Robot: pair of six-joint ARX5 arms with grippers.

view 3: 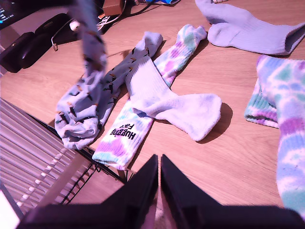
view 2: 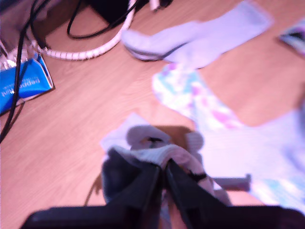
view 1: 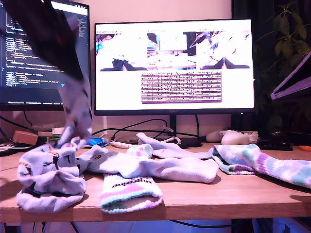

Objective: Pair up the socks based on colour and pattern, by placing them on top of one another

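My first gripper (view 2: 164,168) is shut on a pale blue sock (view 1: 77,109) with dark motifs. That sock hangs from it at the exterior view's left, and its lower end touches the matching pale blue sock (view 1: 48,180) lying crumpled on the table. A tie-dye sock (view 1: 129,190) with a lettered cuff lies next to them, under a white sock (view 1: 167,167). A second white sock (view 1: 165,147) lies behind. Another tie-dye sock (view 1: 265,162) lies at the exterior view's right. My second gripper (view 3: 159,168) is shut on nothing, high above the table's front edge.
Two monitors (view 1: 175,65) stand at the back with cables (view 1: 136,127) and a blue packet (view 2: 24,83) below them. A computer mouse (view 1: 235,138) sits at the back on the exterior view's right. A wire rack (view 3: 57,167) shows below the table edge.
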